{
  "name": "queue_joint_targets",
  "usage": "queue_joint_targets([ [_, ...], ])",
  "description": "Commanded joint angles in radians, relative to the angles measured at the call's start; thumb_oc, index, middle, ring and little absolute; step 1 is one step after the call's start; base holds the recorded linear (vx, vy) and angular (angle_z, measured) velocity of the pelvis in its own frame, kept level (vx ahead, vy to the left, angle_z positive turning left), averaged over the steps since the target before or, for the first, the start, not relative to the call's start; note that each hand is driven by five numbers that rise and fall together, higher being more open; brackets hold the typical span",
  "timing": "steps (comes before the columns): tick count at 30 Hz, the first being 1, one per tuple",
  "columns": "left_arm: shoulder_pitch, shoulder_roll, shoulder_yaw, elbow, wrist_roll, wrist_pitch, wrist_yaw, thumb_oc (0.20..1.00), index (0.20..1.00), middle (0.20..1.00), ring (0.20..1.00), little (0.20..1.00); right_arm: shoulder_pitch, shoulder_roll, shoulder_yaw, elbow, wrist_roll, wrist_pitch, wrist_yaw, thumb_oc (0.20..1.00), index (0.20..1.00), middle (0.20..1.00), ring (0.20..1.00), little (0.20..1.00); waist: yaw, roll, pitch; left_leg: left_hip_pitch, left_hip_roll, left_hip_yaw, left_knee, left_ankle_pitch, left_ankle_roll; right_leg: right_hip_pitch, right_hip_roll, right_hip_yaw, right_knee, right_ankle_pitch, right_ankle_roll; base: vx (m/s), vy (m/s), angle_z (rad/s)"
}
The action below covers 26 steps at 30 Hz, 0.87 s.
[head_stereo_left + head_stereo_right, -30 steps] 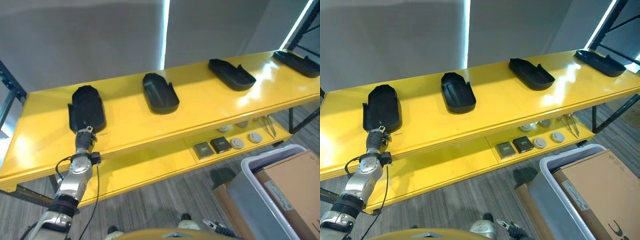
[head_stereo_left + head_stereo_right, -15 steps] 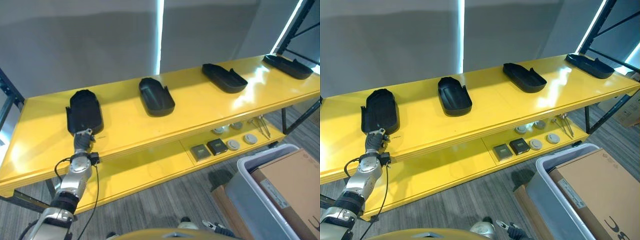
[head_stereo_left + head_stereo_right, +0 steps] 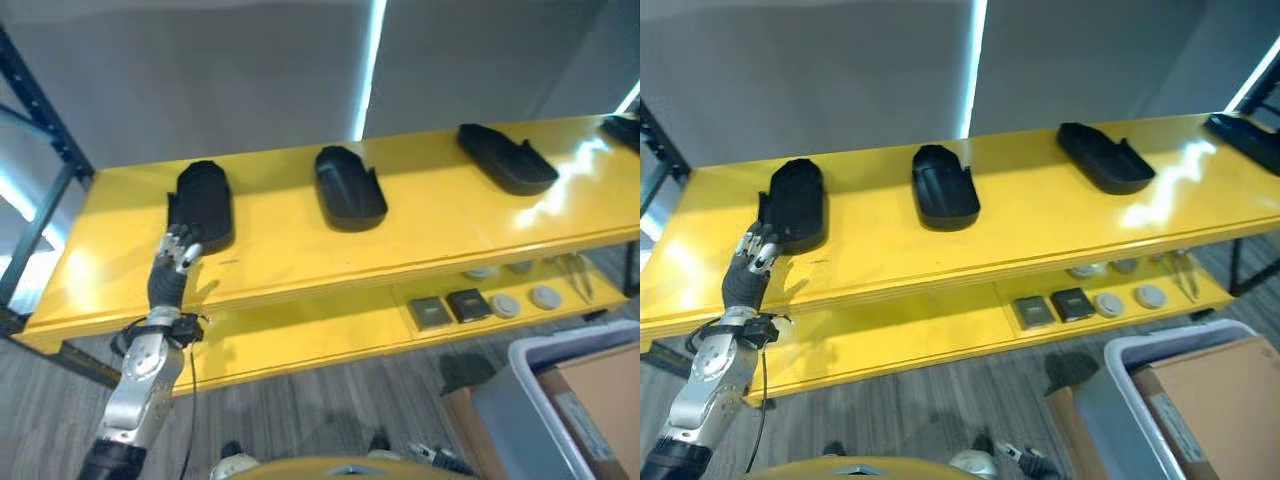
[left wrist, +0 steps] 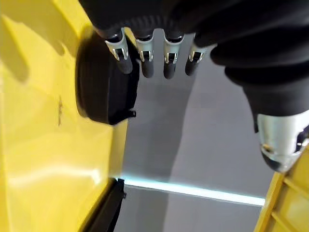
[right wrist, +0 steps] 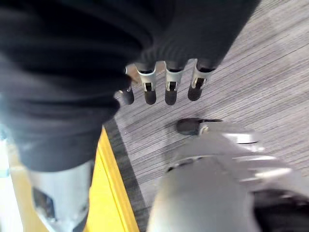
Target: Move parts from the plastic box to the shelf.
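Four dark parts lie along the yellow shelf (image 3: 420, 225); the leftmost part (image 3: 203, 203) sits just beyond our left hand (image 3: 172, 262), whose fingers hang loosely open, holding nothing. Our right hand (image 5: 159, 82) is likewise relaxed and empty over the floor. We judge contact unlikely, though the gap is hard to read; a careless swing could nudge that part.

The left hand (image 3: 172, 262) has silver fingers with dark tips above a dark ribbed cover that wraps its back and wrist. Below the cover its forearm (image 3: 142, 385) is a smooth silver-grey shell. The right hand (image 5: 164, 82) has the same dark ribbed cover and silver, dark-tipped fingers.
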Motion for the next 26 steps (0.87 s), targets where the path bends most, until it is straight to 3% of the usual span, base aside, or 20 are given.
queue_joint_targets([
  [1, 0.02, 0.016, 0.049, 0.046, -0.18, 0.099, -0.196, 1.0, 1.0, 1.0, 1.0, 1.0, -0.04, 0.013, -0.017, 0.009, 0.04, -0.007, -0.016, 1.0, 1.0, 1.0, 1.0, 1.0, 0.024, -0.022, 0.027, -0.031, 0.057, -0.02, 0.12, -0.08, 0.0, -0.013, 0.004, -0.037, 0.07, -0.071, -0.05, -0.08, 0.054, 0.24],
  [4, 0.076, 0.008, 0.044, 0.093, -0.239, 0.117, -0.253, 1.0, 1.0, 1.0, 1.0, 1.0, -0.048, 0.005, -0.016, 0.024, 0.034, -0.003, -0.011, 1.0, 1.0, 1.0, 1.0, 1.0, 0.037, -0.017, 0.026, -0.034, 0.054, -0.022, 0.119, -0.077, 0.002, -0.013, -0.002, -0.046, 0.069, -0.066, -0.047, -0.06, 0.058, 0.1],
  [8, 0.106, -0.014, 0.025, 0.299, -0.245, 0.133, -0.223, 1.0, 1.0, 1.0, 1.0, 1.0, -0.075, 0.009, -0.006, 0.116, -0.005, -0.011, 0.002, 1.0, 1.0, 1.0, 1.0, 1.0, 0.05, -0.015, 0.022, -0.031, 0.042, -0.021, 0.112, -0.078, 0.009, -0.014, -0.014, -0.057, 0.075, -0.063, -0.04, -0.05, 0.068, 0.06],
  [10, 0.111, -0.026, 0.008, 0.473, -0.178, 0.146, -0.255, 1.0, 1.0, 1.0, 1.0, 1.0, -0.1, 0.007, 0.0, 0.205, -0.074, -0.023, 0.017, 1.0, 1.0, 1.0, 1.0, 1.0, 0.057, -0.018, 0.02, -0.031, 0.036, -0.022, 0.111, -0.08, 0.014, -0.017, -0.02, -0.06, 0.081, -0.063, -0.037, -0.05, 0.064, 0.01],
  [11, 0.118, -0.055, 0.0, 0.671, -0.095, 0.139, -0.278, 1.0, 1.0, 1.0, 1.0, 1.0, -0.116, 0.011, 0.008, 0.281, -0.138, -0.022, 0.025, 1.0, 1.0, 1.0, 1.0, 1.0, 0.063, -0.019, 0.022, -0.032, 0.031, -0.023, 0.113, -0.083, 0.018, -0.019, -0.027, -0.064, 0.087, -0.062, -0.032, -0.05, 0.06, 0.02],
  [14, 0.113, -0.068, 0.0, 0.768, -0.008, 0.129, -0.294, 1.0, 1.0, 1.0, 1.0, 1.0, -0.123, 0.013, 0.013, 0.323, -0.171, -0.021, 0.027, 1.0, 1.0, 1.0, 1.0, 1.0, 0.065, -0.02, 0.021, -0.031, 0.03, -0.022, 0.114, -0.085, 0.019, -0.019, -0.03, -0.067, 0.089, -0.062, -0.03, -0.01, 0.022, 0.04],
  [15, 0.101, -0.094, 0.0, 0.919, 0.071, 0.103, -0.283, 1.0, 1.0, 1.0, 1.0, 1.0, -0.133, 0.017, 0.009, 0.402, -0.216, -0.043, 0.042, 1.0, 1.0, 1.0, 1.0, 1.0, 0.066, -0.019, 0.02, -0.031, 0.029, -0.025, 0.115, -0.086, 0.021, -0.019, -0.031, -0.065, 0.091, -0.063, -0.029, 0.0, 0.02, 0.16],
  [16, 0.101, -0.094, 0.0, 0.919, 0.071, 0.103, -0.283, 1.0, 1.0, 1.0, 1.0, 1.0, -0.134, 0.017, 0.009, 0.402, -0.216, -0.043, 0.042, 1.0, 1.0, 1.0, 1.0, 1.0, 0.066, -0.019, 0.02, -0.031, 0.029, -0.025, 0.115, -0.086, 0.021, -0.019, -0.031, -0.065, 0.091, -0.063, -0.029, 0.0, 0.036, 0.16],
  [18, 0.077, -0.112, 0.014, 1.095, 0.176, 0.089, -0.283, 1.0, 1.0, 1.0, 1.0, 1.0, -0.146, 0.022, 0.007, 0.469, -0.26, -0.056, 0.058, 1.0, 1.0, 1.0, 1.0, 1.0, 0.064, -0.021, 0.017, -0.026, 0.024, -0.029, 0.113, -0.089, 0.023, -0.016, -0.032, -0.059, 0.089, -0.063, -0.027, 0.02, 0.026, 0.08],
  [26, 0.025, -0.145, -0.019, 1.194, 0.21, 0.032, -0.253, 1.0, 1.0, 1.0, 1.0, 1.0, -0.164, 0.048, 0.026, 0.513, -0.262, -0.079, 0.034, 1.0, 1.0, 1.0, 1.0, 1.0, 0.052, -0.03, 0.012, -0.01, 0.017, -0.029, 0.106, -0.099, 0.029, -0.013, -0.027, -0.038, 0.083, -0.063, -0.029, 0.0, 0.003, -0.01],
])
